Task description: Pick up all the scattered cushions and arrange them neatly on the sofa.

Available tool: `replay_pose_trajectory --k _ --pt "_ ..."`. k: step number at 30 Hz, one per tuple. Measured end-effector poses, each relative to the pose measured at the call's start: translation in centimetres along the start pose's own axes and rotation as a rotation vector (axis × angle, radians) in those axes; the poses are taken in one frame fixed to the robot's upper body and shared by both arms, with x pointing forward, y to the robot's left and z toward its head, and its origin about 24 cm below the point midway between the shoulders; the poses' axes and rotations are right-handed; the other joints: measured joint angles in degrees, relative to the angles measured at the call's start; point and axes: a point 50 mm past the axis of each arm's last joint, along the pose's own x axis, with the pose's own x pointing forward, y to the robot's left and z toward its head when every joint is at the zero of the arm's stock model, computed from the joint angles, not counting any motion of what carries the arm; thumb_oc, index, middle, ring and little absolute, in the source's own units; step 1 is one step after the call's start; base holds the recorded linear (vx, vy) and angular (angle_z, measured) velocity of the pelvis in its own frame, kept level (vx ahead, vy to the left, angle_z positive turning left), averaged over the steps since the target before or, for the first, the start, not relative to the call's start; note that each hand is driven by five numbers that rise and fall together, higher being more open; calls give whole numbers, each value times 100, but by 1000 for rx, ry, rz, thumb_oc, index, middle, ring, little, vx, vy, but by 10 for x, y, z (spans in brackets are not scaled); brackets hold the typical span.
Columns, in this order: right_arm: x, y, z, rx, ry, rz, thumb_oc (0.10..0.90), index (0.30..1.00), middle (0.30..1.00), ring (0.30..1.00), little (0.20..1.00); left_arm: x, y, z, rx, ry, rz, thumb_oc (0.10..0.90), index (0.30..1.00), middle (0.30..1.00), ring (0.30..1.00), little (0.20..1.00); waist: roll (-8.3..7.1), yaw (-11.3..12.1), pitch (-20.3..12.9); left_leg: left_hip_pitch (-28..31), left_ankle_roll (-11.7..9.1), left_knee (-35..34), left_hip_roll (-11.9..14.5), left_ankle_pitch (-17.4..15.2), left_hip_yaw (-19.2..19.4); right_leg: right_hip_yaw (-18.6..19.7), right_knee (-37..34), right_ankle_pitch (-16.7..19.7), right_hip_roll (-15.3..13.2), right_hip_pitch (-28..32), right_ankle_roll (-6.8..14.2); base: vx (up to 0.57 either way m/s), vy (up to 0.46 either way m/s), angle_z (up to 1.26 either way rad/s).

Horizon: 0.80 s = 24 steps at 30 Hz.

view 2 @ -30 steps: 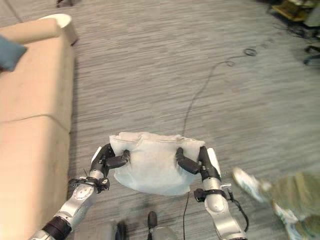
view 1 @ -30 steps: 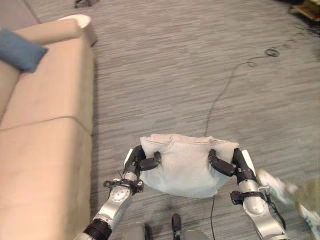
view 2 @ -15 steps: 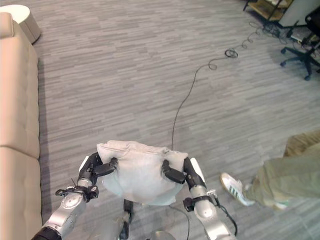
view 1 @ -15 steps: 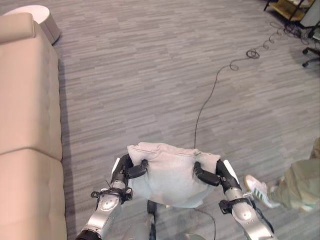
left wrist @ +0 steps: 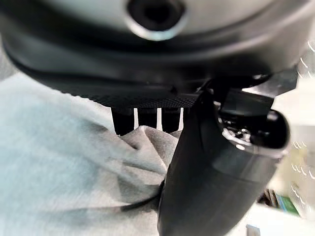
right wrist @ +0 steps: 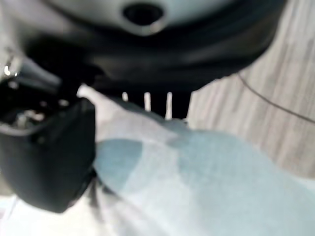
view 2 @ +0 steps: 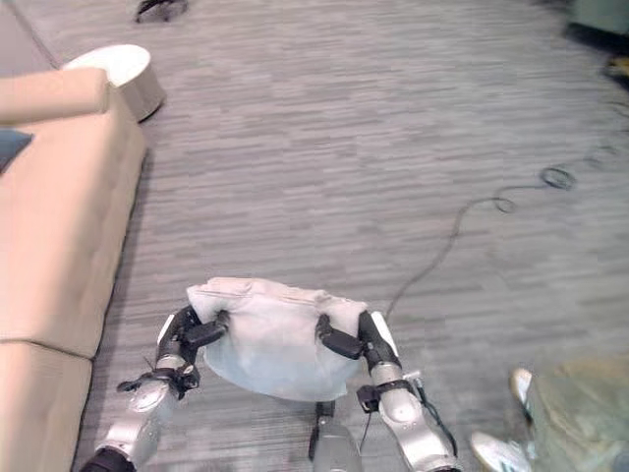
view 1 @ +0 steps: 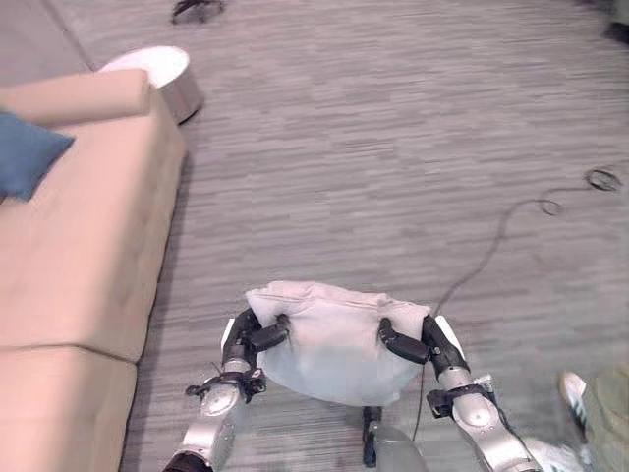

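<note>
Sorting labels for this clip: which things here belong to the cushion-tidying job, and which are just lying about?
Belongs to the job:
- white cushion, pinched by left hand and right hand
- sofa
- blue cushion on the sofa

Lying about:
- round white stool
- person's shoe

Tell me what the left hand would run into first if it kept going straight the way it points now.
Nothing beyond what it already holds: the left hand is curled on the pale cushion, gripped with the right hand. It points forward, along the sofa rather than at it; beyond lies open carpet, though depth is uncertain.
</note>
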Motion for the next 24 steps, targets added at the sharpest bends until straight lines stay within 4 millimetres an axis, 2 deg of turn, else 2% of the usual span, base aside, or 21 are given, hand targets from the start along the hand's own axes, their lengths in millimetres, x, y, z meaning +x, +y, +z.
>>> replay_pose_trajectory --k 1,2,3,4,5,6,7,8,10,11,12,13,14,15,16,17,18,19,20,22,24 --pt "4 -1 6 -5 -20 3 400 300 300 300 300 -2 0 -4 -9 9 5 400 300 300 300 300 11 103 16 -141 -5 -125 83 241 -10 -13 34 -229 177 177 -155 892 -694 -23" --pt "4 -5 8 16 -27 -20 400 300 300 300 300 2 -3 6 -12 -18 -16 400 300 300 300 300 -56 264 94 -653 -461 801 520 1187 583 -341 371 -859 203 246 -130 695 -364 0" --pt "6 -4 9 40 -22 -32 400 300 300 300 300 6 -7 12 -22 -44 -32 400 300 300 300 300 -221 366 218 -920 -531 1250 570 1131 949 -699 226 -956 -1 573 177 714 -77 77" --pt "6 -3 12 48 -29 -30 400 300 300 300 300 5 -8 11 -44 -41 -23 400 300 300 300 300 -405 344 220 -1132 0 389 496 713 1294 -1019 -148 -943 53 972 370 400 -12 104" --pt "9 -4 17 38 -48 -26 400 300 300 300 300 3 -6 10 -52 -43 -13 400 300 300 300 300 -427 459 233 -1359 87 -242 445 716 1601 -1198 -320 -1101 161 1191 367 612 -2 114" --pt "13 -7 24 23 -72 -26 400 300 300 300 300 2 -3 11 -56 -47 -1 400 300 300 300 300 -386 609 179 -1383 69 -1455 417 829 2220 -1409 -592 -1202 361 1489 737 331 8 66" --pt "18 -6 31 17 -96 -18 400 300 300 300 300 3 1 12 -52 -49 10 400 300 300 300 300 -358 682 195 -1431 141 -2004 328 965 2480 -1530 -703 -1279 480 1687 776 450 30 57" --pt "23 -3 40 10 -128 2 400 300 300 300 300 2 8 13 -54 -51 42 400 300 300 300 300 -366 820 194 -1486 207 -2578 119 1138 2614 -1625 -830 -1368 592 1959 757 522 95 33" --pt "30 7 55 10 -176 44 400 300 300 300 300 -3 22 10 -101 -46 105 400 300 300 300 300 -328 997 151 -1418 547 -2786 -182 1330 2606 -1596 -763 -1571 689 2274 1002 411 108 6" --pt "29 11 53 7 -172 71 400 300 300 300 300 -7 21 1 -142 -22 130 400 300 300 300 300 15 1049 45 -1087 1165 -2706 -243 1424 2431 -1650 457 -1888 717 2059 1173 266 75 5" --pt "25 13 49 8 -160 79 400 300 300 300 300 -10 21 -3 -148 -11 139 400 300 300 300 300 259 1040 -75 -856 1446 -2886 -212 1404 2378 -1718 1170 -1887 753 1876 1170 339 101 36" --pt "19 23 41 43 -129 90 400 300 300 300 300 -10 27 0 -130 -21 147 400 300 300 300 300 152 1032 -82 -551 1607 -3051 -306 1940 2040 -1717 2687 -1783 399 1535 1168 317 79 104" --pt "12 30 33 64 -103 107 400 300 300 300 300 -10 34 4 -96 -26 154 400 300 300 300 300 -134 870 -141 -350 1604 -3080 -623 1913 1660 -1842 3834 -1718 -219 1186 975 273 30 160" --pt "8 31 29 72 -91 115 400 300 300 300 300 -10 34 6 -82 -31 144 400 300 300 300 300 -259 702 -181 -194 1593 -3101 -857 1871 1365 -1668 4247 -1742 -601 949 1005 297 -47 165" --pt "8 29 28 71 -89 117 400 300 300 300 300 -9 34 8 -79 -37 144 400 300 300 300 300 -264 651 -178 -89 1551 -3144 -956 1807 1153 -1559 4286 -1757 -770 811 1040 257 -122 146" --pt "8 27 29 74 -90 106 400 300 300 300 300 -8 31 11 -79 -49 130 400 300 300 300 300 -234 647 -163 59 1482 -3240 -998 1804 878 -1421 4071 -1767 -985 594 1038 217 -174 106" --pt "9 23 28 78 -88 93 400 300 300 300 300 -7 28 14 -82 -61 119 400 300 300 300 300 -210 616 -157 163 1374 -3375 -954 1830 726 -1342 3588 -1835 -1033 543 923 178 -218 114" --pt "9 23 29 84 -91 92 400 300 300 300 300 -7 28 18 -80 -73 113 400 300 300 300 300 -184 592 -138 205 1367 -3365 -911 1828 609 -1350 3049 -1816 -1037 565 935 198 -260 103" --pt "10 21 30 85 -93 94 400 300 300 300 300 -6 27 21 -77 -82 108 400 300 300 300 300 -175 718 -139 321 1198 -3380 -843 1730 275 -1130 2370 -1769 -1019 452 870 254 -267 114" --pt "10 24 32 95 -101 107 400 300 300 300 300 -5 28 23 -68 -90 104 400 300 300 300 300 -151 538 -147 384 1087 -3389 -749 1668 -130 -287 651 -1563 -589 690 887 271 -217 136" --pt "11 22 32 93 -103 105 400 300 300 300 300 2 24 25 -66 -92 100 400 300 300 300 300 6 392 -112 472 844 -3466 -600 1568 -1085 1591 -310 -1268 137 658 866 193 -243 187"
